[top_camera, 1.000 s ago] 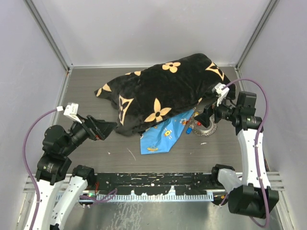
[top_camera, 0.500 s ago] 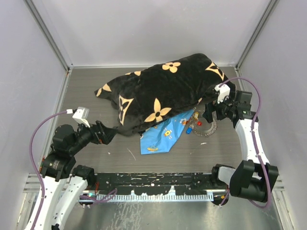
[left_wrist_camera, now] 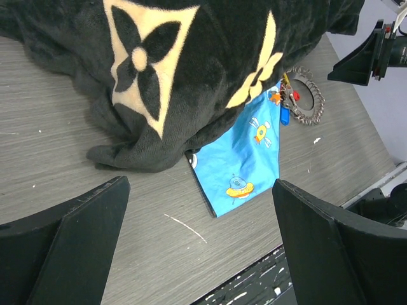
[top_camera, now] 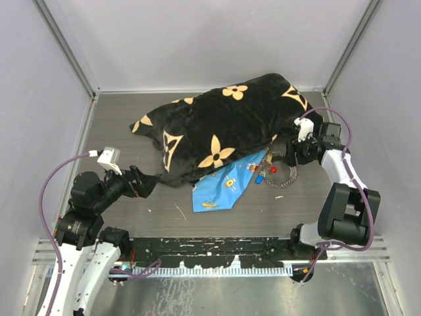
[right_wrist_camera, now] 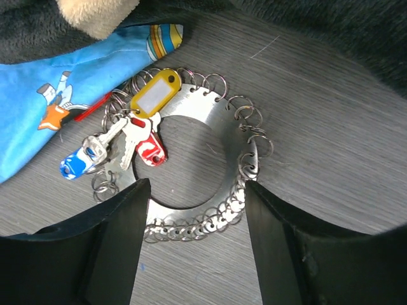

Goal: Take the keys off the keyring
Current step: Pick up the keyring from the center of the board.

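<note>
Grey table (right_wrist_camera: 331,159) | keyring (right_wrist_camera: 245,168) on it below right claw (right_wrist_camera: 194,190) fingers | claw parted, holding nothing

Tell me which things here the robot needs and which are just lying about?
Job: small silver keys with red and blue plastic heads; large silvery metal keyring.
Lying about: black plush blanket with tan flowers; blue cartoon-print cloth.

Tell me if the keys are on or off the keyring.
On: the keys cluster on small loops along the keyring's rim; none lies apart.
</note>
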{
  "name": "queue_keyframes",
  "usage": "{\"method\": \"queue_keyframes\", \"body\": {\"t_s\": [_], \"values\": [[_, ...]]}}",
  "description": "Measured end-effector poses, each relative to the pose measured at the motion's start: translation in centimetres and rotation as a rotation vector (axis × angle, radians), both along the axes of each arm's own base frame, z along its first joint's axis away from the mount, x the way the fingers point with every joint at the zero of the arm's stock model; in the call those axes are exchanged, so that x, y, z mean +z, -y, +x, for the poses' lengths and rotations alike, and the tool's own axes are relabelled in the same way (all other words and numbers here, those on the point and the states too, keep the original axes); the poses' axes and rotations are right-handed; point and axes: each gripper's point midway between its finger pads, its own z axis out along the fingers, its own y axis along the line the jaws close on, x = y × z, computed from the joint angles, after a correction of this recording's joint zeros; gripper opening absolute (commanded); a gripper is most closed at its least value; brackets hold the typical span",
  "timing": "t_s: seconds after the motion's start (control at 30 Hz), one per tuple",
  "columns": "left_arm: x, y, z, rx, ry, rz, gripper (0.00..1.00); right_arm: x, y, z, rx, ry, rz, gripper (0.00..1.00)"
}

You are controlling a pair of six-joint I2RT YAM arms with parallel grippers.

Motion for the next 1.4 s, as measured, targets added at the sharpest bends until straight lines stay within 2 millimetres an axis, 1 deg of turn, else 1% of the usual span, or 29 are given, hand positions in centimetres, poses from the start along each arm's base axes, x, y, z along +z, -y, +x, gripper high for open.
{"method": "queue_keyframes", "body": {"t_s": [0.23,0.5,0.67,0.83,0.93,1.03,1.13,1.3,1.4], "values": [[0.0,-0.1,0.1,0.005,0.0,-0.001,0.98,-0.4,-1.0,0.2,0.017,-0.029,0.094,0.48],[0.0,-0.2,0.1,0.007,-0.001,-0.005,0.98,-0.5,-3.3,0.5,0.075,-0.052,0.217,0.48],[-0.1,-0.2,0.1,0.004,-0.005,-0.007,0.98,-1.4,-4.2,1.0,0.08,-0.089,0.245,0.48],[-0.1,-0.1,0.0,0.0,-0.005,-0.009,0.98,-2.0,-4.6,2.4,0.066,-0.1,0.249,0.47],[-0.1,-0.2,0.1,0.001,-0.005,-0.009,0.98,-2.6,-4.6,3.1,0.066,-0.099,0.224,0.41],[-0.2,-0.2,0.1,0.001,-0.007,-0.01,0.98,-3.3,-4.6,3.4,0.055,-0.109,0.202,0.34],[-0.2,-0.1,0.0,-0.002,-0.008,-0.011,0.98,-3.5,-4.4,3.8,0.04,-0.106,0.193,0.29],[-0.3,-0.1,0.0,-0.003,-0.008,-0.011,0.98,-4.3,-4.0,4.6,0.021,-0.108,0.186,0.26],[-0.3,-0.1,0.0,-0.003,-0.007,-0.011,0.98,-4.8,-4.0,4.8,0.018,-0.117,0.188,0.26]]}}
